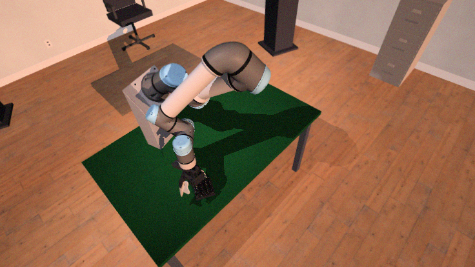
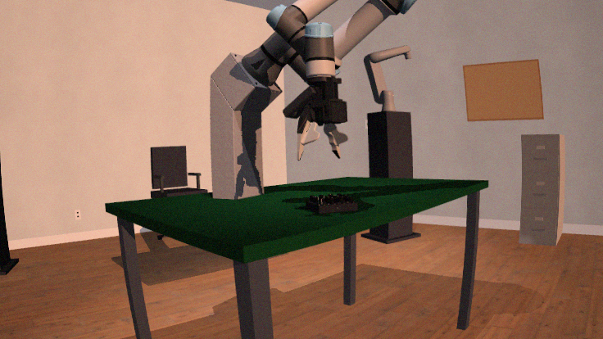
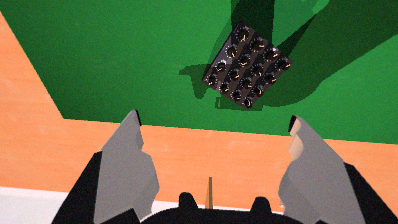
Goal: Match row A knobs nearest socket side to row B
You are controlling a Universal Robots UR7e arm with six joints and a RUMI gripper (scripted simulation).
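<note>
The knob box (image 3: 248,67) is a small dark square block with several rows of black knobs, lying on the green table near its front edge. It also shows in the exterior view (image 2: 332,203) and partly under the gripper in the top view (image 1: 202,191). My gripper (image 2: 318,151) hangs well above the box with its two grey fingers spread wide and nothing between them. In the wrist view the gripper (image 3: 214,122) has its fingertips below the box in the picture. The knob marks are too small to read. I cannot make out the socket side.
The green table (image 1: 199,149) ends close to the box, with wooden floor beyond the edge. The arm's grey pedestal (image 2: 233,126) stands at the table's back. A filing cabinet (image 2: 541,187), a dark pillar (image 2: 390,168) and an office chair (image 1: 128,16) stand off the table.
</note>
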